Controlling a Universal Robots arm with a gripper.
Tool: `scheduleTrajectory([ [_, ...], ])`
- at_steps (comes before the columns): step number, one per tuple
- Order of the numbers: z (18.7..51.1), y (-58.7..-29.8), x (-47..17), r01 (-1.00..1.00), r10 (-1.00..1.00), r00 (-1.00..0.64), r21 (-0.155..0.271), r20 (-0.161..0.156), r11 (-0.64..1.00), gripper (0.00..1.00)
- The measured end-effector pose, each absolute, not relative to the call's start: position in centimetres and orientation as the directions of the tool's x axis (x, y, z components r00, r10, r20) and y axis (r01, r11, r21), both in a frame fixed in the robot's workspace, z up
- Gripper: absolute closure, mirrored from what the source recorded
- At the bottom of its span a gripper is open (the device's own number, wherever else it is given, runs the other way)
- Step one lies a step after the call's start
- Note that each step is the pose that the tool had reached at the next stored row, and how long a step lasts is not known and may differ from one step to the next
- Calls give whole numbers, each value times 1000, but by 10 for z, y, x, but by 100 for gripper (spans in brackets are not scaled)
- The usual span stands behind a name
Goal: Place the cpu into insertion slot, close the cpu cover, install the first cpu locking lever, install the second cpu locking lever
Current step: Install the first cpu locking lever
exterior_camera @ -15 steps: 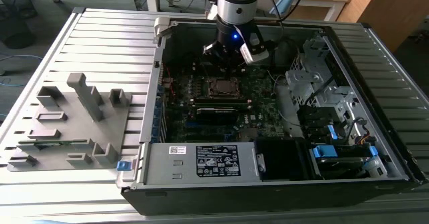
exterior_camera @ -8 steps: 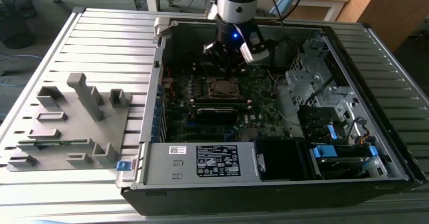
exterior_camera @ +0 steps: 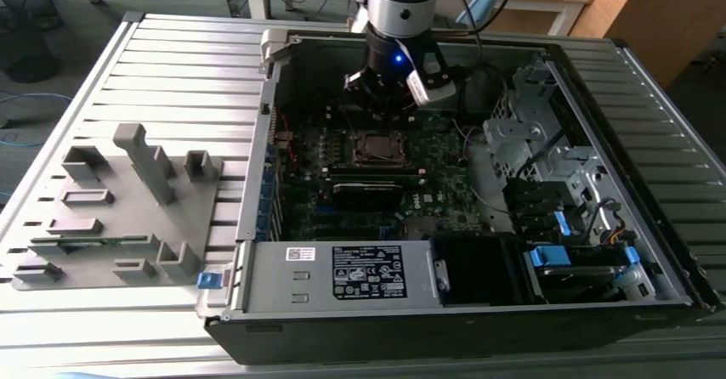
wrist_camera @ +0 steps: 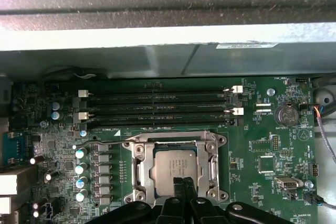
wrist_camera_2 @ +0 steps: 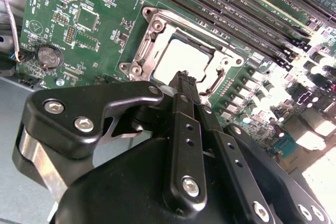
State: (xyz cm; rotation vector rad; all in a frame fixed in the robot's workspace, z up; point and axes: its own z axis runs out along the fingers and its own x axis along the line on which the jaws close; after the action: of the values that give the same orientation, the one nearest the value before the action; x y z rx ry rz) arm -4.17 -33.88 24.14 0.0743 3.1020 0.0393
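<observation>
Green circuit board fills the floor of an open computer case [exterior_camera: 454, 332] that lies on a slatted metal desk [exterior_camera: 170, 65]. The insertion slot [exterior_camera: 356, 148] sits toward the far middle of that board, with the long black memory slots [wrist_camera: 157, 106] just beside it. In both wrist views the cpu [wrist_camera: 170, 167] lies flat inside the slot, its dull silver face showing through the square window of the cpu cover [wrist_camera: 212, 166]. The cover lies down flat around the chip. A thin wire locking lever [wrist_camera: 100, 142] runs out from one corner of the socket over the board; whether it is latched I cannot tell.

The pincer [wrist_camera_2: 184, 80] hangs over the edge of the socket. Its black fingertips [wrist_camera: 181, 188] are pressed together with nothing between them. Whether their tip touches the metal below cannot be told. In the exterior view the arm comes down from the far side, and the pincer is just beyond the socket.

A round coin battery [wrist_camera: 287, 114] sits on the board, apart from the socket. On the exterior view's left, a grey fixture tray [exterior_camera: 125, 200] with upright holders rests on the desk beside the case. A silver power supply box [exterior_camera: 340, 273] lies at the case's near edge, with blue clips [exterior_camera: 547, 256] to its right.
</observation>
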Motion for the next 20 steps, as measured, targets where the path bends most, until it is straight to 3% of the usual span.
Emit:
scheduleTrajectory([
  [20, 254, -339, -42, 47, 48, -998, 26, -38, 999, 90],
])
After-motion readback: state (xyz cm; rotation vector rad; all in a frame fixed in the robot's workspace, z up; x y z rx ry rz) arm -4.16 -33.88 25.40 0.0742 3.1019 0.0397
